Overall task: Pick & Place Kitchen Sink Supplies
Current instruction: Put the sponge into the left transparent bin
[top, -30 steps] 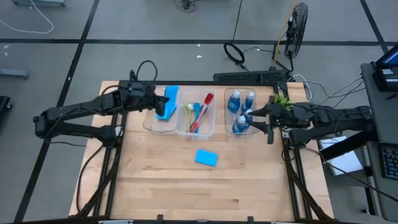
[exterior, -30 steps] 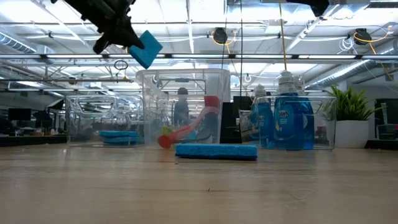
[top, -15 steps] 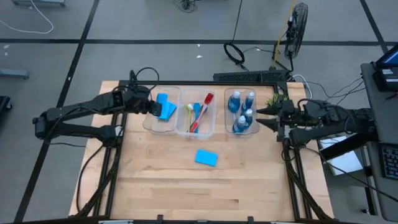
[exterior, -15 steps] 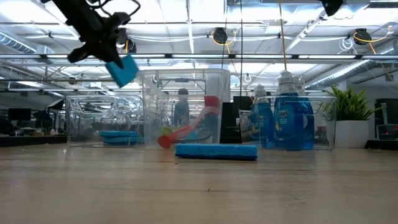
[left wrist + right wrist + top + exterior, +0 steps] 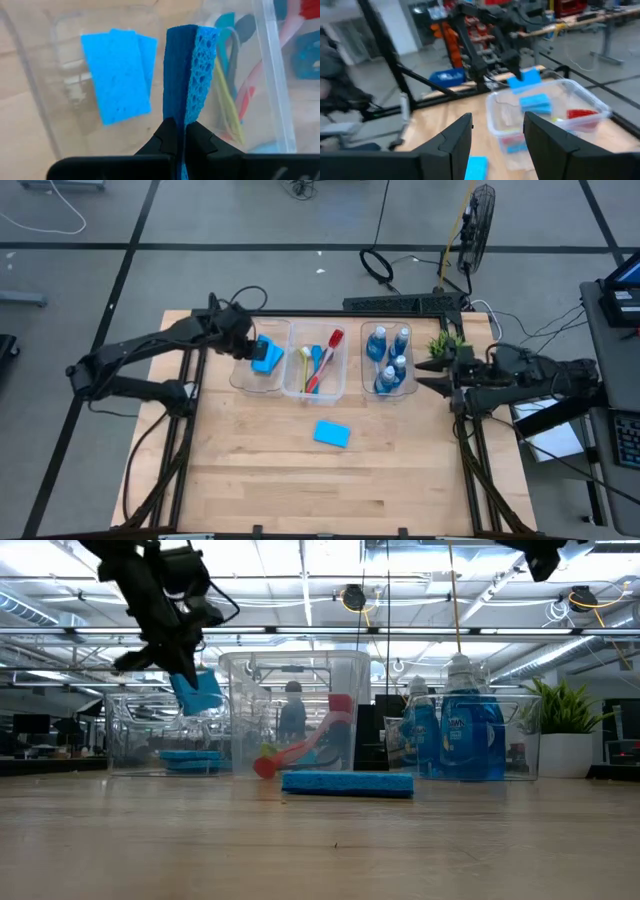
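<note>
**Left hand held a sponge over the left bin**

Nearest the front edge of the desk point(image 5: 300, 480), one flat blue sponge point(image 5: 331, 434) lay alone on the bare wood, well apart from both arms and just in front of the middle bin point(image 5: 316, 392).

Behind it stood three clear bins in a row. The left bin point(image 5: 240, 380) held two blue sponges lying flat point(image 5: 117, 75) on its floor, one overlapping the other. The middle bin held the long-handled brushes: a red brush point(image 5: 327, 355) lay slanted beside a yellow-green brush point(image 5: 304, 360) and a blue brush point(image 5: 316, 358). The right bin point(image 5: 388, 392) held the blue bottles point(image 5: 385, 360) with silvery tops, standing upright (the low view showed them close together).

Above the left bin, the left hand point(image 5: 250, 350) gripped a fourth sponge, the held sponge point(image 5: 192, 70), its fingers pinched tight on one end. That sponge hung on edge and somewhat tilted, over the bin and clear of the two lying inside.

At the right edge of the desk, the right hand point(image 5: 420, 374) waited beside the right bin with its fingers point(image 5: 450, 145) spread apart, holding nothing. A small green plant point(image 5: 447, 340) stood just behind it.
</note>
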Controlling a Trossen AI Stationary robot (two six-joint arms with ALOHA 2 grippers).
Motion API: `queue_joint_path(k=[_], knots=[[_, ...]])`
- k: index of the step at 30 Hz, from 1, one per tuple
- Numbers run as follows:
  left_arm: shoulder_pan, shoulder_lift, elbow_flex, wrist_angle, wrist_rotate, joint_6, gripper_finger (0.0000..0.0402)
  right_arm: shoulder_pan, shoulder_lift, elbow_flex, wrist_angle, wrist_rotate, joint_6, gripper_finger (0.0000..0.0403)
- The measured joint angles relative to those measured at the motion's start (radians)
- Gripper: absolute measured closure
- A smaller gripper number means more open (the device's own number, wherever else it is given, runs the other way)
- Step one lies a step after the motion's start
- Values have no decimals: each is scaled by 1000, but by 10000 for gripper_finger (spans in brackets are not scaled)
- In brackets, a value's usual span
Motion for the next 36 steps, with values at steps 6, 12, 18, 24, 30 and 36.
queue_joint_path(k=[6,12,18,24,30,36], knots=[[99,67,0,58,115,83,394,0,-78,-18,9,-19,22,237],[163,100,0,19,139,125,394,0,-114,-18,6,-18,15,238],[204,103,-34,56,192,134,394,0,-119,-18,3,-18,-5,236],[237,103,-138,210,281,86,394,0,-119,-18,3,-18,-12,238],[267,103,-225,345,308,36,394,0,-119,-18,3,-16,-6,236],[278,102,-237,358,305,52,394,0,-119,-18,3,-15,-5,238]])
